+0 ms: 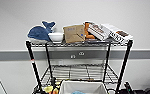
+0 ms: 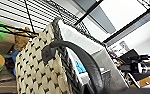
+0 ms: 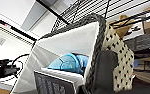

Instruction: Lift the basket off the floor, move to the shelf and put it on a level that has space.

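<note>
- At the shelf [image 1: 34, 67], we face the black wire rack square on; at 10 o'clock on its top tier lies a blue whale plush [image 1: 39, 32], with a white bowl [image 1: 56, 37] beside it, then a brown cardboard box [image 1: 74, 33] and printed packs [image 1: 117, 33] toward 2 o'clock.
- The level [image 1: 81, 72] below that tier, a bare wire grid, looks to have room.
- The basket [image 1: 81, 87] sits at 6 o'clock in our head view, raised in front of the rack with its white rim just under the level; something blue lies inside.
- Our left wrist camera rides right against the basket's woven side and a dark arched handle [image 2: 77, 58]; the left gripper's fingers are almost closed, most likely on something they hold.
- Our right wrist camera hugs the other end by its braided rim [image 3: 97, 42]; that gripper's fingers are almost closed too.
- We judge the basket light and soft-walled, likely to sag or tip if pinched on 1 side; the handles and stiff rim at the 2 ends look the safest holds.
</note>
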Robot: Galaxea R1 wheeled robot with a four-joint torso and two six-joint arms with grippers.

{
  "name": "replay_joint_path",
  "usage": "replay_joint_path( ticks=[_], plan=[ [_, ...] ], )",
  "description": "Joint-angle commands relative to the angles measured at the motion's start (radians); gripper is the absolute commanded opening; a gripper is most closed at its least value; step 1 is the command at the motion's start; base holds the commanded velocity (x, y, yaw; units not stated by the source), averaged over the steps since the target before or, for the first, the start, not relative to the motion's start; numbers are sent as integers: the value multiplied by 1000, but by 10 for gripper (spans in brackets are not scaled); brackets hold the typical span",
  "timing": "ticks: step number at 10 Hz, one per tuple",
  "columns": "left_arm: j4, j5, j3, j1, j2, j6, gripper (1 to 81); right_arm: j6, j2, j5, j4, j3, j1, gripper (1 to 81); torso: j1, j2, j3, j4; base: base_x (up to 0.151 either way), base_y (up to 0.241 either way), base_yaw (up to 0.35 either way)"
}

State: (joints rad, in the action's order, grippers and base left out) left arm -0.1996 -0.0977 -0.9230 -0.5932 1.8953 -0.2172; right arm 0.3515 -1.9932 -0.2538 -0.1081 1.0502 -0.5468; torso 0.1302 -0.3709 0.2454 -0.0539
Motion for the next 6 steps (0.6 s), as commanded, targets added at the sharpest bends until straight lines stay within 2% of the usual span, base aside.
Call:
replay_joint_path(
  ticks=[1, 3, 6],
  plan=[
    [-17, -19, 30, 215, -68, -43, 10, 46, 66, -45, -4, -36, 227, 10, 0, 0, 0, 0, 0, 0, 0],
    [-17, -66, 32, 281, -67, -83, 10, 81, 71, -84, -2, -47, 299, 10, 0, 0, 0, 0, 0, 0, 0],
    [-17, -91, 24, 353, -59, -132, 10, 126, 58, -125, 1, -41, 372, 10, 0, 0, 0, 0, 0, 0, 0]
  ],
)
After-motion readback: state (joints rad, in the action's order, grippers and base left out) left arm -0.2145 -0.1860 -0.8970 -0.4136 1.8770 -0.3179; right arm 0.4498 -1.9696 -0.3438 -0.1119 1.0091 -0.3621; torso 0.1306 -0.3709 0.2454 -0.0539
